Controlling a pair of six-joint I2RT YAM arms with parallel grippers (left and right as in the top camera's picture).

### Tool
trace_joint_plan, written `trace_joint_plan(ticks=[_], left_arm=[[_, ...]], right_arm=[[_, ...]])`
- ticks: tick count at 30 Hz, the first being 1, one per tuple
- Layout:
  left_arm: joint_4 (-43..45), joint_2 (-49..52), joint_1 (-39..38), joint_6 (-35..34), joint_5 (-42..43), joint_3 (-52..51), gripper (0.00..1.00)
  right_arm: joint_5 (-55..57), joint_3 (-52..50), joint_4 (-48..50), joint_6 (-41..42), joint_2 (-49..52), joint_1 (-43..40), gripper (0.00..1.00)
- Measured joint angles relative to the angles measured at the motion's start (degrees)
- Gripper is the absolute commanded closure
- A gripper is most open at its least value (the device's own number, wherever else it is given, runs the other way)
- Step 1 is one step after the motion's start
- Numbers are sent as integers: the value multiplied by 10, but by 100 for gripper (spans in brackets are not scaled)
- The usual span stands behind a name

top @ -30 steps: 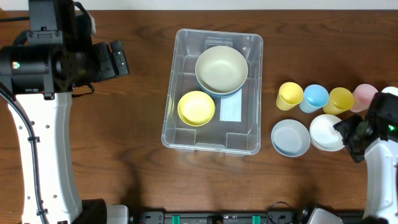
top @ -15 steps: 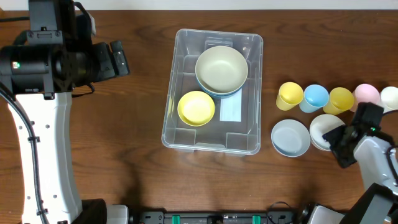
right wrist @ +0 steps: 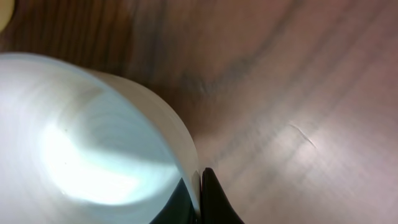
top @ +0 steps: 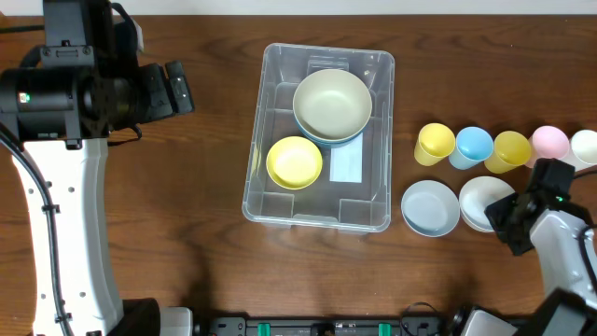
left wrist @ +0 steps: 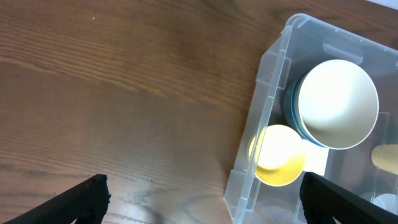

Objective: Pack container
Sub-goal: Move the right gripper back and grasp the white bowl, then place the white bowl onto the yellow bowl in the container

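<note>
The clear container (top: pixel 254 149) stands mid-table, holding a cream bowl (top: pixel 332 103) stacked on a blue one, a yellow bowl (top: pixel 295 161) and a white label (top: pixel 346 165). To its right my right gripper (top: pixel 508 217) is shut on the rim of a white bowl (top: pixel 483 198). The right wrist view shows that gripper (right wrist: pixel 200 186) pinching the white bowl (right wrist: pixel 93 149) by its edge. My left gripper (top: pixel 177 87) hangs open at the far left, empty. In the left wrist view it (left wrist: pixel 203 180) looks down on the container (left wrist: pixel 268 93) and the yellow bowl (left wrist: pixel 280 163).
A pale blue bowl (top: pixel 430 207) sits touching the white bowl's left side. Behind them is a row of several cups: yellow (top: pixel 435 144), blue (top: pixel 474 145), yellow (top: pixel 511 149), pink (top: pixel 550 142), white (top: pixel 585 146). Bare wood lies left of the container.
My right gripper has closed onto the white bowl's rim. The white bowl and the pale blue bowl have shifted slightly left. The left arm has not moved.
</note>
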Motion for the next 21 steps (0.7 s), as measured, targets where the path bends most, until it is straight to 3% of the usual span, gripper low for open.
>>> trace_joint_plan(ticks=[6, 12, 15, 21], left_arm=[[0, 0, 0, 0, 0, 0, 2], [0, 0, 0, 0, 0, 0, 2], [0, 0, 0, 0, 0, 0, 2], [0, 0, 0, 0, 0, 0, 2]], right_arm=[[-16, 99, -113, -11, -89, 1, 99], [-96, 210, -138, -49, -161, 53, 98], [-137, 253, -137, -70, -164, 126, 99], [-163, 285, -75, -95, -118, 351, 98]])
